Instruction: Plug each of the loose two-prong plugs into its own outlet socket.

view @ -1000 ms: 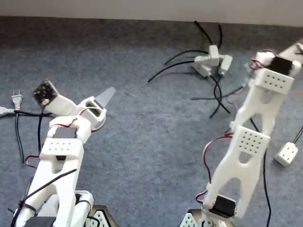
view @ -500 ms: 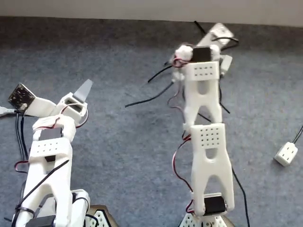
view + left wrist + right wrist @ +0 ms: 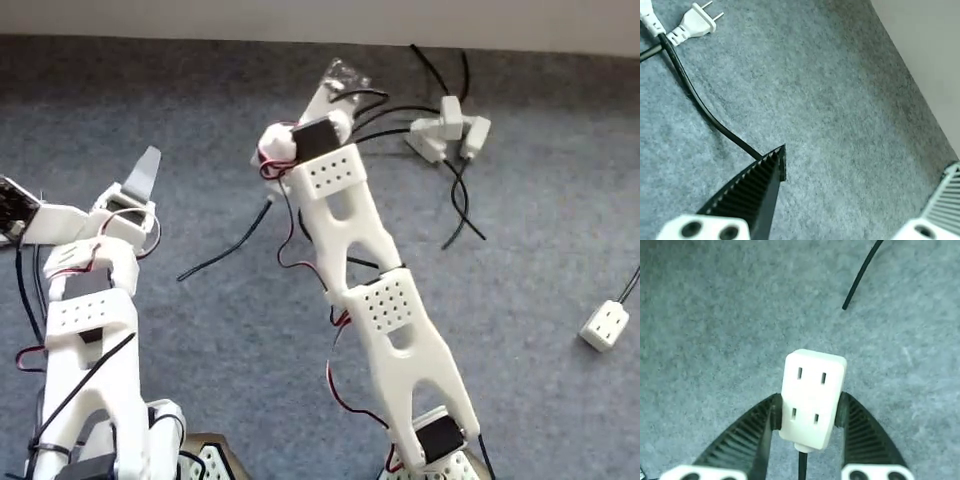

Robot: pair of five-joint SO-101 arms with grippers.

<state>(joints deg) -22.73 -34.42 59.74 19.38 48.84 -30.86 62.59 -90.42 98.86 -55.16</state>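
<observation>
The worktop (image 3: 200,380) is covered in grey, carpet-like fabric, with a pale wall strip along the top of the high view.

Right arm: the right hand (image 3: 809,401) is clamped on a white socket block (image 3: 812,385), one finger against each side. The slotted face is turned to the wrist camera and all four slots are empty. Within the last second this arm has swung from the far right edge of the high view to upper centre. A black cord (image 3: 225,245) has been dragged leftwards with it, and its loose end now lies left of centre. I judge that cord to belong to the held block.

Left arm: the left hand (image 3: 865,160) has its fingers apart, with nothing between them. It has turned towards the left edge of the frame. A two-prong plug (image 3: 695,22) lies flat in the upper left of its wrist view, prongs free and well apart from the fingertips.

Untouched: a cluster of white plugs (image 3: 445,130) at upper right and a second socket block (image 3: 605,325) at the right edge.

Assessment: I judge the block is being brought across to meet the left-side plug. That plug is not yet grasped and no mating has begun.
</observation>
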